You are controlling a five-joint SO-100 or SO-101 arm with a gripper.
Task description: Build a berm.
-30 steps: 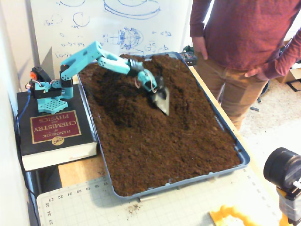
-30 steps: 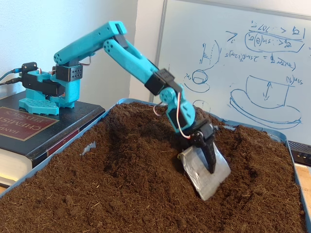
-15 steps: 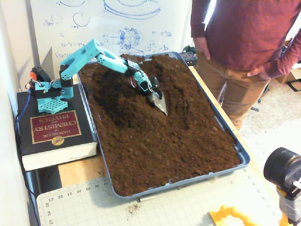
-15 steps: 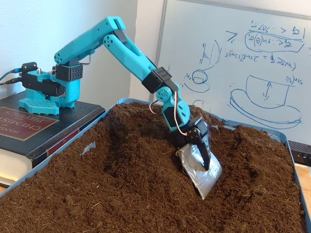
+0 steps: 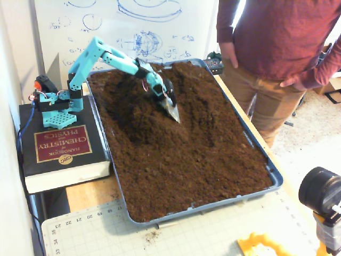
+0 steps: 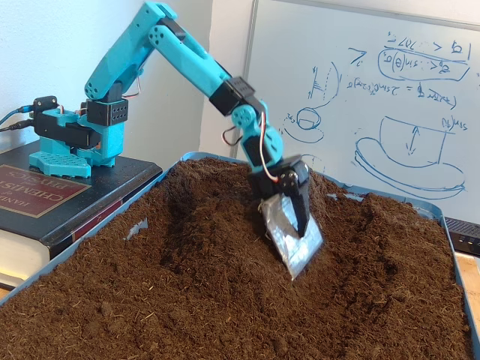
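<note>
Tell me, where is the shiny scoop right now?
In both fixed views the silver scoop hangs from the pincer, tip down on the soil mound toward the tray's whiteboard end.

Book [image 5: 59,146], whiteboard [image 6: 360,97], bystander [image 5: 277,48]

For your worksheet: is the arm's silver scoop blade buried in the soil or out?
Mostly out: the blade hangs tilted, only its tip at the soil.

One fixed view looks down from high; the other sits low, close; both share the tray [image 5: 269,172] [image 6: 442,217]
</note>
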